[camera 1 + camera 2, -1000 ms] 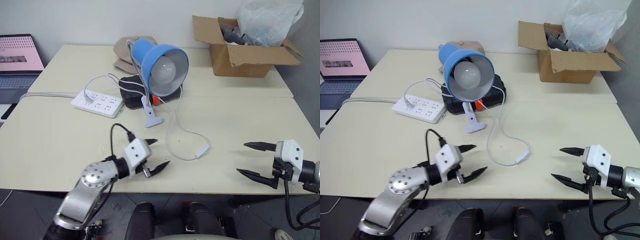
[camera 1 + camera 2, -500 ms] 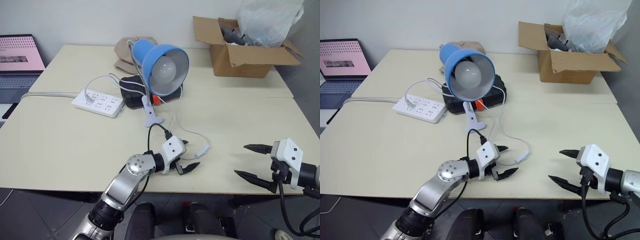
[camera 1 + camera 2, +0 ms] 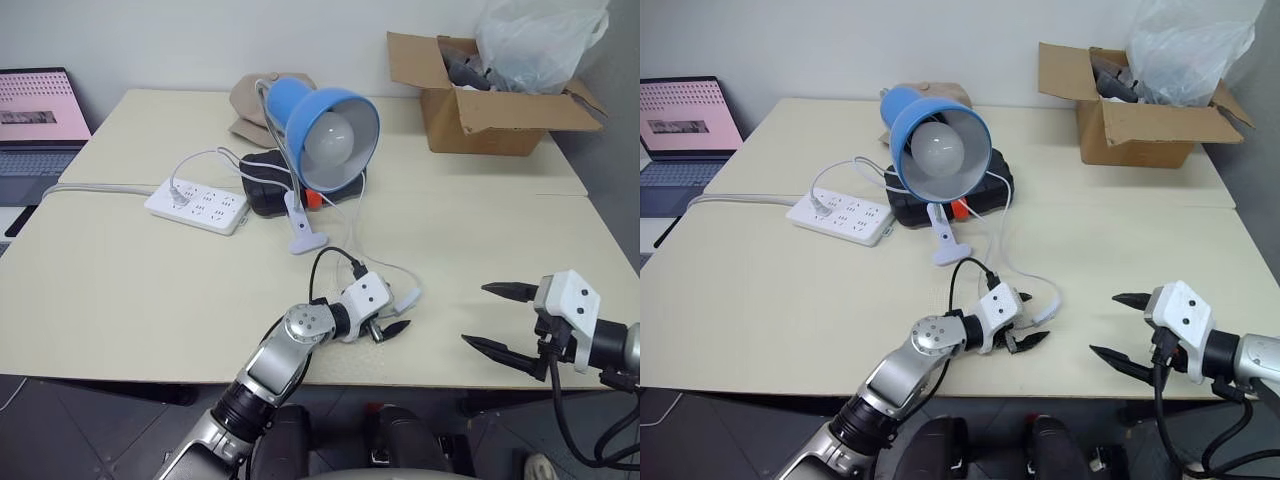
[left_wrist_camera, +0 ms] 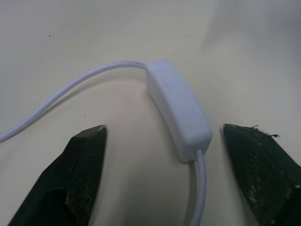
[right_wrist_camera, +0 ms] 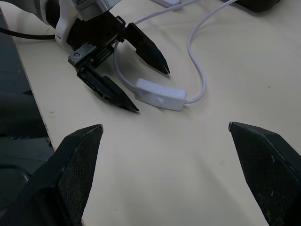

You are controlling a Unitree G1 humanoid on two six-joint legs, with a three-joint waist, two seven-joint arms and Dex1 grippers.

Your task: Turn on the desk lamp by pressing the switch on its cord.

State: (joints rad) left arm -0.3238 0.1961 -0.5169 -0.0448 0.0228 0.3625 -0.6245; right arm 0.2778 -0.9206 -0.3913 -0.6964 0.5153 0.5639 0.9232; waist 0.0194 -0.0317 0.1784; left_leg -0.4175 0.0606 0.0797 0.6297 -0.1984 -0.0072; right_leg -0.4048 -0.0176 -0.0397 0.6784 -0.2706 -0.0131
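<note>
Left pincer (image 3: 1025,318) sits low over the counter (image 3: 120,270) near its front edge, fingers apart and straddling the switch (image 3: 1043,312). In the left wrist view the switch (image 4: 178,109) lies flat on the counter between the two black fingertips (image 4: 82,155), touching neither, gaps on both sides. Right wrist view agrees: one left fingertip on each side of the switch (image 5: 160,100), not clamped.

Right pincer (image 3: 1118,326) hangs at the front right corner of the counter, fingers spread wide, nothing between them, well apart from the switch.

The cord (image 3: 350,255) runs thin and white from the desk lamp (image 3: 325,125) toward the front edge, loops round and enters the switch; a second stretch leaves the switch's other end. Desk lamp stands mid-counter, blue shade tilted toward the front, white bulb not visibly lit, white clip base (image 3: 305,240) on the counter.

Behind the lamp: a black case (image 3: 262,185) and a tan hat (image 3: 250,100). White power strip (image 3: 195,207) toward the left edge with a plug in it. Cardboard box (image 3: 490,95) with a plastic bag (image 3: 535,40) at the back right corner. Laptop (image 3: 35,125) off the left edge, screen on.
</note>
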